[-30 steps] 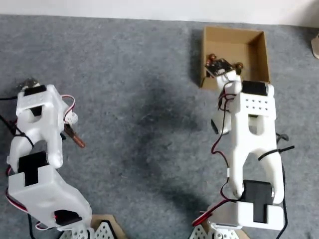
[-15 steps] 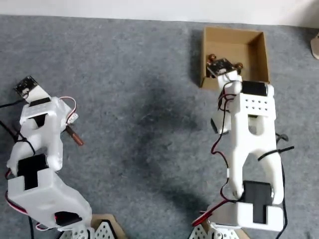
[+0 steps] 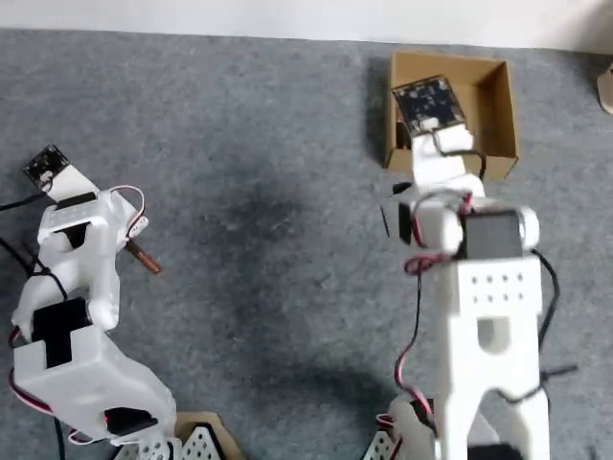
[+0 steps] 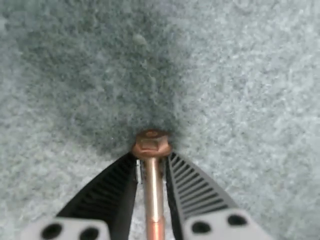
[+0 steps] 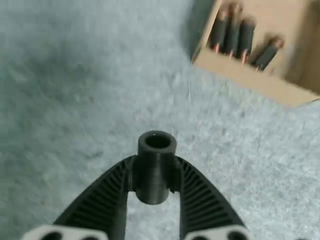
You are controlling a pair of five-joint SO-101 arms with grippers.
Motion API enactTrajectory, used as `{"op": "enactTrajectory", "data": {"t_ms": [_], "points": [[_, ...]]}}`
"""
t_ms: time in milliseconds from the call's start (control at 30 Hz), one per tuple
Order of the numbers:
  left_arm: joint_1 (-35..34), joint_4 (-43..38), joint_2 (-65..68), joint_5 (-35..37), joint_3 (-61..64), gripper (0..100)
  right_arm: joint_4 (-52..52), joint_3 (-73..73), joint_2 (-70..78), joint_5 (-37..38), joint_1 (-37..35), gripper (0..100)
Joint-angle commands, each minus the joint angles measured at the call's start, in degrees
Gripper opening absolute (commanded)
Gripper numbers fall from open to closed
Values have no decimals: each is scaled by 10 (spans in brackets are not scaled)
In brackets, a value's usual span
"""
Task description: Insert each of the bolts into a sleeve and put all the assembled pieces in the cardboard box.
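Four assembled pieces (image 5: 232, 35), inside cardboard box (image 5: 250, 77)

Grey carpet (image 3: 268, 144) throughout; white strip (image 3: 287, 14) along far edge.

Grey, felt-like table covering (image 3: 268, 144) across the high view, bearing an open cardboard box (image 3: 505, 105) at upper right, a pale tan object (image 3: 605, 91) at the right edge, and tan board pieces (image 3: 216, 423) beneath the arm bases (image 3: 194, 447) along the bottom.
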Motion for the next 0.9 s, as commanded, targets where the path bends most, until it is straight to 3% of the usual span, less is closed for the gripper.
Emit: {"op": "enactTrajectory", "data": {"t_ms": [0, 167, 333, 467, 867], "points": [[-19, -6, -7, -4, -3, 6, 2, -3, -66, -46, -11, 5], [-19, -1, -80, -4, -2, 6, -29, 71, -110, -69, -25, 5], [0, 76, -204, -6, 7, 8, -100, 183, -136, -73, -30, 5], [62, 126, -288, -6, 26, 7, -184, 271, -163, -114, -29, 5], [224, 103, -347, -6, 36, 7, -494, 502, -233, -128, -30, 5]]}}
